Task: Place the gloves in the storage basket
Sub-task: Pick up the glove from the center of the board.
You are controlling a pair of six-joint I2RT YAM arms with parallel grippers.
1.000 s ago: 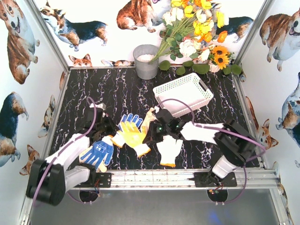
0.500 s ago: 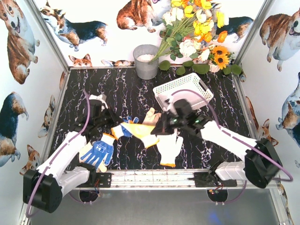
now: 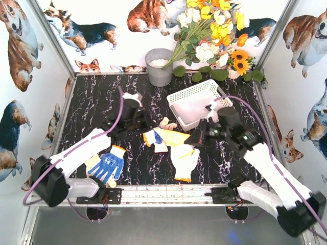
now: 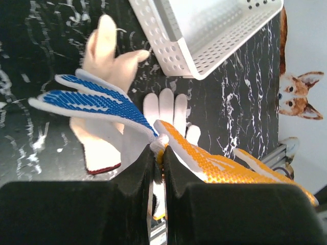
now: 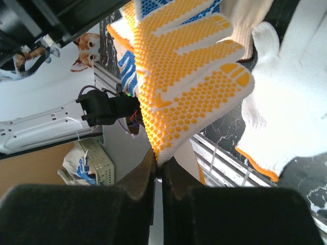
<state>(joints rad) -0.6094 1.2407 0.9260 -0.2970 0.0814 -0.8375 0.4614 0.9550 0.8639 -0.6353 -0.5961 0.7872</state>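
A yellow glove (image 3: pixel 172 137) hangs stretched above the table between my two grippers, with a blue dotted glove (image 3: pixel 153 138) bunched against its left end. My left gripper (image 3: pixel 146 131) is shut on that end; in its wrist view the jaws pinch the yellow glove (image 4: pixel 225 163) and the blue glove (image 4: pixel 92 99) together. My right gripper (image 3: pixel 194 140) is shut on the yellow glove's (image 5: pixel 189 76) other edge. On the table lie a white glove (image 3: pixel 184 161), a cream glove (image 3: pixel 166 123) and a second blue glove (image 3: pixel 106 166). The white storage basket (image 3: pixel 177 97) stands just behind, holding nothing I can see.
A grey metal bucket (image 3: pixel 159 67) and a bunch of flowers (image 3: pixel 214 35) stand at the back edge. Printed walls enclose the left, right and back sides. The metal rail (image 3: pixel 168 193) with both arm bases runs along the near edge.
Both grippers have moved right and toward the back, closer to the basket, lifting the yellow and blue gloves off the table. The white and the other blue glove stayed put.
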